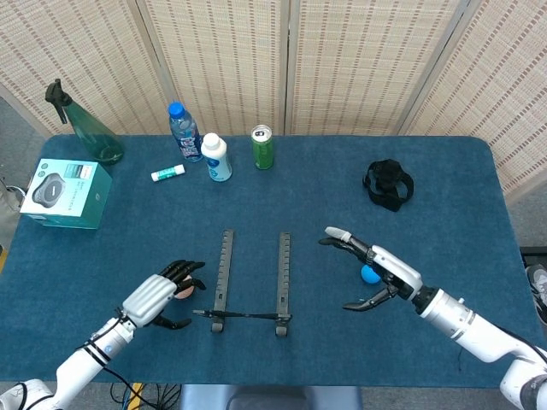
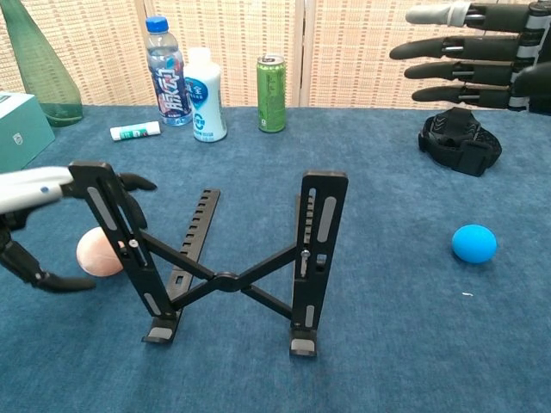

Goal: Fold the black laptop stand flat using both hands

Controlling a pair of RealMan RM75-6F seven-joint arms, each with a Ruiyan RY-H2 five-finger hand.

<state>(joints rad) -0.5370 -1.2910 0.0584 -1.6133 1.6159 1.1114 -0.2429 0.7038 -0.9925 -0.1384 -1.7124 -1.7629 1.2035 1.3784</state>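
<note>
We find the stand (image 2: 232,258) upright, unfolded; left hand (image 1: 156,296) and right hand (image 1: 373,272) both spread, empty

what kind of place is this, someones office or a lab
Probably a lab or test setup, not an office: a table under blue cloth, woven folding screens shutting off the background, and unrelated props such as a laptop stand and spray bottle.

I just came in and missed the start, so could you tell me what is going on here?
A two-armed robot is working on a black laptop stand, which stands unfolded on the blue table. The left hand hovers beside the stand's left upright with its fingers spread, holding nothing. The right hand is open too, raised well off to the stand's right above a blue ball. Neither hand grips the stand.
</note>
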